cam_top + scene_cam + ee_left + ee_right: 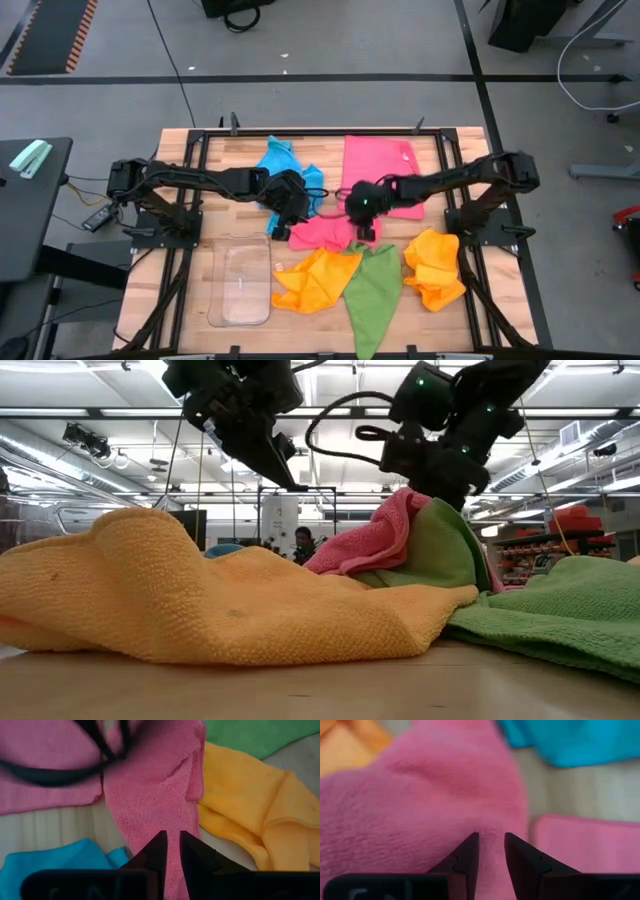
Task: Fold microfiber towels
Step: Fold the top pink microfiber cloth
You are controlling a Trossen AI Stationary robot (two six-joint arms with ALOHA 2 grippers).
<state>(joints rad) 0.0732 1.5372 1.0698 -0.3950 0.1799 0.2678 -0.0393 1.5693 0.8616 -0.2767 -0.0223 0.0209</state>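
Wooden table (170, 270), right hand pinching crumpled pink towel (322, 232), left hand (283, 231) empty.

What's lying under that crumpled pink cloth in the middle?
The crumpled pink cloth overlaps an orange towel and the green towel at its near edge. Whatever lies beneath its middle is covered.

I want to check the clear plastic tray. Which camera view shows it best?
The high view: the clear plastic tray lies whole on the table, left of the orange towel. The low view and both wrist views show towels only, no tray.
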